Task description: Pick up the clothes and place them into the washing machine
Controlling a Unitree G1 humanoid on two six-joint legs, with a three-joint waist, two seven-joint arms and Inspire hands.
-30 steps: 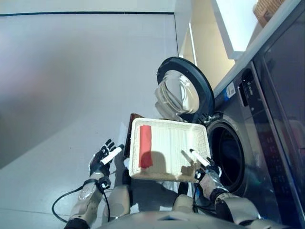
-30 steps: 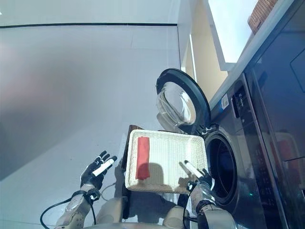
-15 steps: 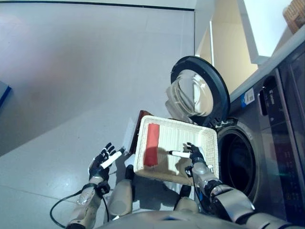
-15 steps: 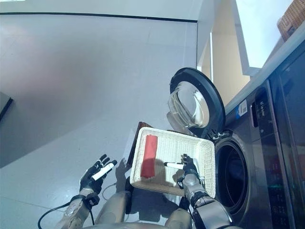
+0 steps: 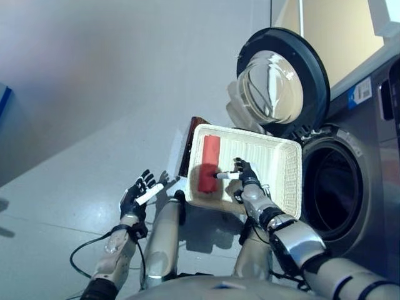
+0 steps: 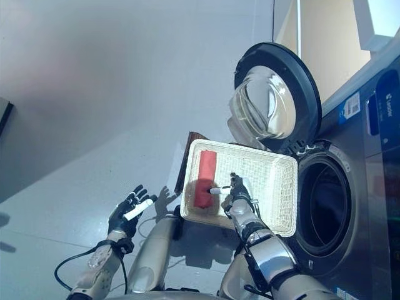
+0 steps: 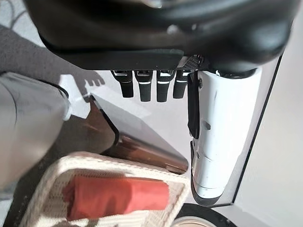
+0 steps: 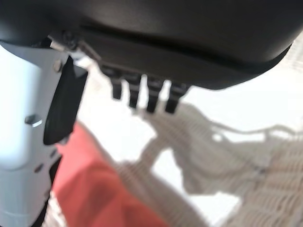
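A folded red cloth (image 5: 208, 164) lies at the left side of the shallow white wicker basket (image 5: 280, 164), which rests on a low dark brown box (image 5: 190, 140) beside the washing machine (image 5: 359, 187). My right hand (image 5: 245, 178) is open above the basket's middle, its thumb reaching toward the cloth without touching it; the cloth also shows in the right wrist view (image 8: 94, 198). My left hand (image 5: 139, 195) is open and empty over the floor, left of the basket. The left wrist view shows the cloth (image 7: 116, 197) in the basket (image 7: 47, 177).
The machine's round door (image 5: 281, 84) stands open behind the basket, and the dark drum opening (image 5: 334, 187) is to the basket's right. Grey floor (image 5: 94, 94) spreads to the left. A blue object's edge (image 5: 3, 100) shows at the far left.
My right hand has moved left across the basket, from its right front part toward the red cloth. The camera has shifted. My left hand has stayed open over the floor.
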